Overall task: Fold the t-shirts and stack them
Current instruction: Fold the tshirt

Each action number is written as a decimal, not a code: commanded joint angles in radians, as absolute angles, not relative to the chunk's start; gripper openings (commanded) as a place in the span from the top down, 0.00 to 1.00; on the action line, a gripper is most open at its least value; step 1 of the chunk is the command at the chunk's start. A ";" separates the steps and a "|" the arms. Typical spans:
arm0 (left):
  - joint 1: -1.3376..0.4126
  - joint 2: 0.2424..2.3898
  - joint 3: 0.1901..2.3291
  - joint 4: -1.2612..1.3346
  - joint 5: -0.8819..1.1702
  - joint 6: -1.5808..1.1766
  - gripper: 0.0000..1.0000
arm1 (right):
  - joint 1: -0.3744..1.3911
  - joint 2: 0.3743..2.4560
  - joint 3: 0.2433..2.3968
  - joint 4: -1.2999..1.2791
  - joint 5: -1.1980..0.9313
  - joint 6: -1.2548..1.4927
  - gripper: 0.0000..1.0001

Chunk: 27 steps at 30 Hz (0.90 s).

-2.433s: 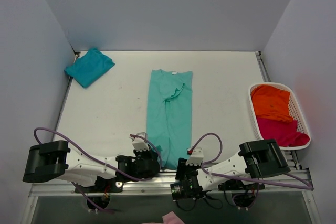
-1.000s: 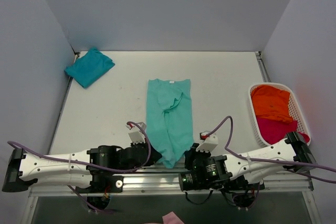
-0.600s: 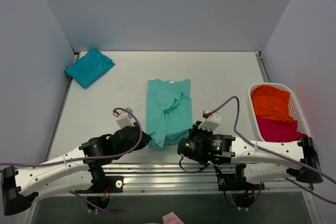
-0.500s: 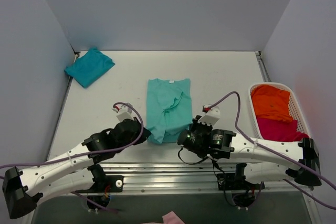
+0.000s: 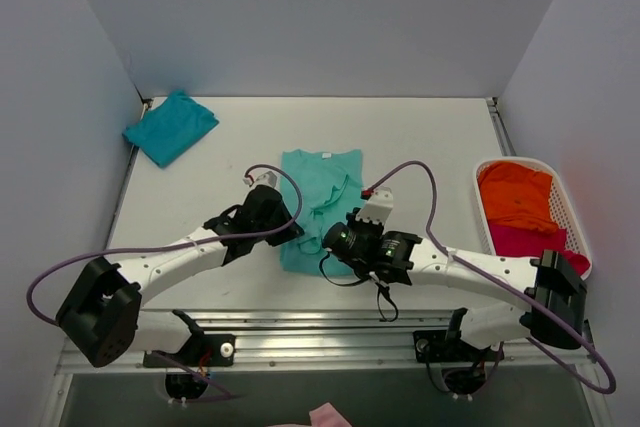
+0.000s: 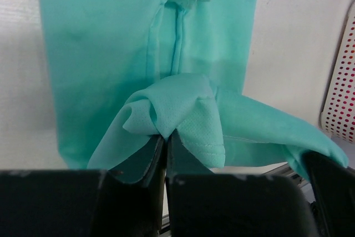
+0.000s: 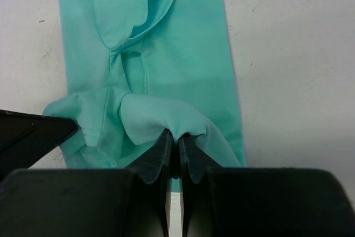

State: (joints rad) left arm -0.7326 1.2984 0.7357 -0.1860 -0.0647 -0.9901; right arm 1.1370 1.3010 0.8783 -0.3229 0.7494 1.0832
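The light mint-green t-shirt (image 5: 320, 179) lies mid-table, its white neck label at the far end and its near end lifted and folded over. My left gripper (image 5: 290, 229) is shut on the shirt's near left hem corner (image 6: 166, 116). My right gripper (image 5: 330, 239) is shut on the near right hem corner (image 7: 166, 119). Both hold the hem above the shirt's middle. The darker teal t-shirt (image 5: 170, 126) lies folded at the far left corner. The orange t-shirt (image 5: 516, 195) and the magenta t-shirt (image 5: 532, 244) lie in the basket.
A white mesh basket (image 5: 483, 227) stands at the right edge of the table; its wall also shows in the left wrist view (image 6: 339, 92). Grey walls close in the left, back and right. A metal rail (image 5: 300, 322) runs along the near edge.
Both grippers have carried the mint-green shirt's near hem away from the table's front edge toward the collar, folding the shirt shorter. Both arms have stretched forward.
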 commanded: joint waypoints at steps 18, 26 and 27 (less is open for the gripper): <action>-0.287 1.939 1.400 -0.172 0.364 -0.937 0.06 | 0.660 1.757 1.450 -0.344 0.607 0.795 0.00; -0.293 1.583 1.166 -0.166 0.189 -0.856 0.06 | 0.679 1.427 1.125 -0.284 0.614 0.828 0.01; -0.295 1.522 1.132 -0.154 0.175 -0.851 0.06 | 0.692 1.399 1.091 -0.270 0.592 0.837 0.10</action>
State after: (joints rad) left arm -0.2916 1.6821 1.2045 -0.1711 0.2348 -0.8993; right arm 0.6712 1.4693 1.1988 -0.2428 0.5858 0.8135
